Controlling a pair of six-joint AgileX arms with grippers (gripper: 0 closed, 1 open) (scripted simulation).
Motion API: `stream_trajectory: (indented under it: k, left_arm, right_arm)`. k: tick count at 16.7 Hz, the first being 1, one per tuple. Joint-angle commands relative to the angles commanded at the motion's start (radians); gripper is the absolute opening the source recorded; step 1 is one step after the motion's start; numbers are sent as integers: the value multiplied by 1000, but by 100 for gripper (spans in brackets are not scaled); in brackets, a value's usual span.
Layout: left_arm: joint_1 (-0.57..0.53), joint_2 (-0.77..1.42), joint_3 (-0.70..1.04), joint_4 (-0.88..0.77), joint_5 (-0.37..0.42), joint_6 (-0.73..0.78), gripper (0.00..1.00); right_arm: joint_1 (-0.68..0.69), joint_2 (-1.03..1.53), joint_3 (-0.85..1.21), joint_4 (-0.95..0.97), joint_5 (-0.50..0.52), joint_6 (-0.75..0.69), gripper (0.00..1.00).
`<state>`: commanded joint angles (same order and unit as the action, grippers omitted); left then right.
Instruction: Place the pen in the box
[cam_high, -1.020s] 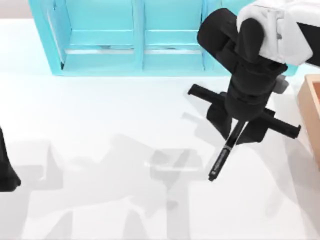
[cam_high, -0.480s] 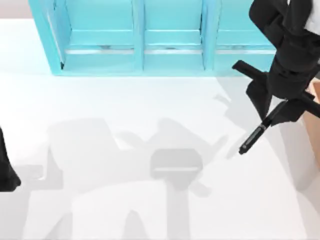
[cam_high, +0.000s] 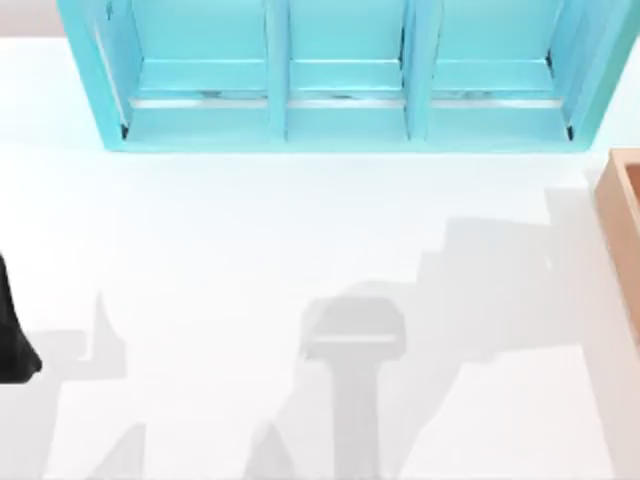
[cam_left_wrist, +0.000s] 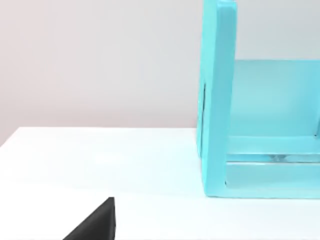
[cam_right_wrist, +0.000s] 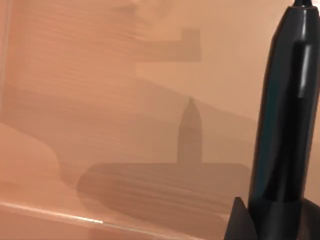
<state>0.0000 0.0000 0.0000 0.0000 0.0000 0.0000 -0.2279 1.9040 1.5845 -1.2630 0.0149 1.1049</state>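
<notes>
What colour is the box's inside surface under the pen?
Tan, light-brown wood grain, seen best in the right wrist view, beneath the slim black marker pen.

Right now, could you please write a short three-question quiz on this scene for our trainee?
1. True or false: the slim black marker pen lies flat on the white table.
2. In the right wrist view, what is behind the pen? A) the table B) the tan wooden box C) the left arm
3. Fill in: the left arm is parked at the table's ____ edge.

Key: 1 false; 2 B, with the right gripper holding the pen; 3 left.
</notes>
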Motion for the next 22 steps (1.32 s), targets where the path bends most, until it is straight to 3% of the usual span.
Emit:
stream_trajectory:
  k: [3, 6, 13, 22]
  left_arm:
    - [0, 0, 0, 0, 0, 0, 100]
    - [0, 0, 0, 0, 0, 0, 100]
    - [0, 0, 0, 0, 0, 0, 100]
    - [0, 0, 0, 0, 0, 0, 100]
  right_arm:
    - [-178, -17, 5, -15, -2, -10, 0]
    - [-262, -31, 7, -20, -6, -17, 0]
    - [-259, -29, -11, -3, -5, -12, 0]
    - [-183, -48, -240, 210, -6, 69, 0]
